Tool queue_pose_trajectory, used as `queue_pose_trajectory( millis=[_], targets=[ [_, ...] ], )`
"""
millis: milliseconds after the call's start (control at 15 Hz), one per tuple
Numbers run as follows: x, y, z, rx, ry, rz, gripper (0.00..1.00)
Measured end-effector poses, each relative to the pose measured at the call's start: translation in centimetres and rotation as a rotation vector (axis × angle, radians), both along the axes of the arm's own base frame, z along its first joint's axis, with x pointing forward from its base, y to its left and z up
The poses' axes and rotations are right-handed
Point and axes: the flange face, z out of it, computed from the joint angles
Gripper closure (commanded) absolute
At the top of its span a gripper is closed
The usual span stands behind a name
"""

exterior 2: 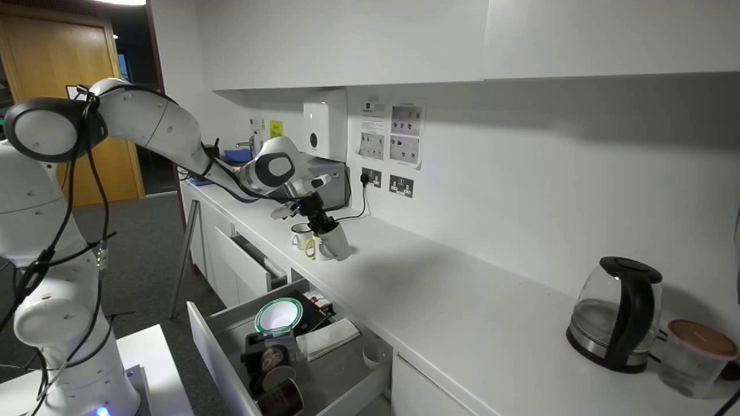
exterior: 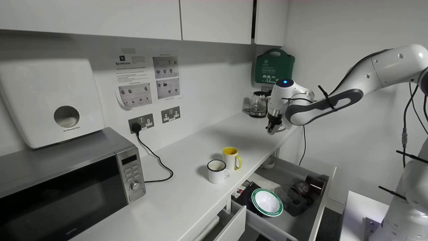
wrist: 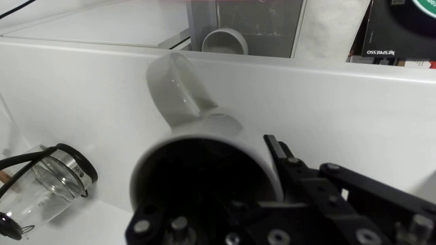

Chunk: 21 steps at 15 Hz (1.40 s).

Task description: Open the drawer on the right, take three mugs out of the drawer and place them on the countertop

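The drawer (exterior 2: 217, 358) stands pulled out below the white countertop (exterior: 187, 194). My gripper (exterior 2: 321, 223) is shut on the wall of a pale mug (exterior 2: 336, 241), which hangs tilted above the countertop. In the wrist view, one dark finger (wrist: 276, 149) lies against the mug's outside; the other is hard to make out in the dark interior. The mug's handle (wrist: 173, 85) points away from the gripper. On the countertop, a white mug with a dark rim (exterior: 217, 174) and a mug with yellow interior and handle (exterior: 229, 161) stand upright, close together.
Inside the drawer are a green-rimmed white bowl (exterior 2: 279, 315), dark mugs (exterior 2: 281, 398) and a white cup (wrist: 224, 42). A smaller drawer (exterior: 234, 227) also stands out. The kettle (exterior 2: 615, 323), a lidded jar (exterior 2: 696, 361) and the microwave (exterior: 67, 180) occupy the countertop.
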Motion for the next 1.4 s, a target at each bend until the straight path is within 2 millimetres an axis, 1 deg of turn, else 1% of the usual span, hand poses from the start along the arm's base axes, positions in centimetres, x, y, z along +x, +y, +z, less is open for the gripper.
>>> queue_pose_trajectory(
  millis=[467,800,1400],
  targets=[
    [0.5,2.0,0.5,-0.012,0.038,0.046,0.98],
    [1.7,3.8,0.3,0.002,0.051,0.091,0.98],
    [4.1,4.9,0.2,0.051,0.091,0.130,0.98]
  ],
)
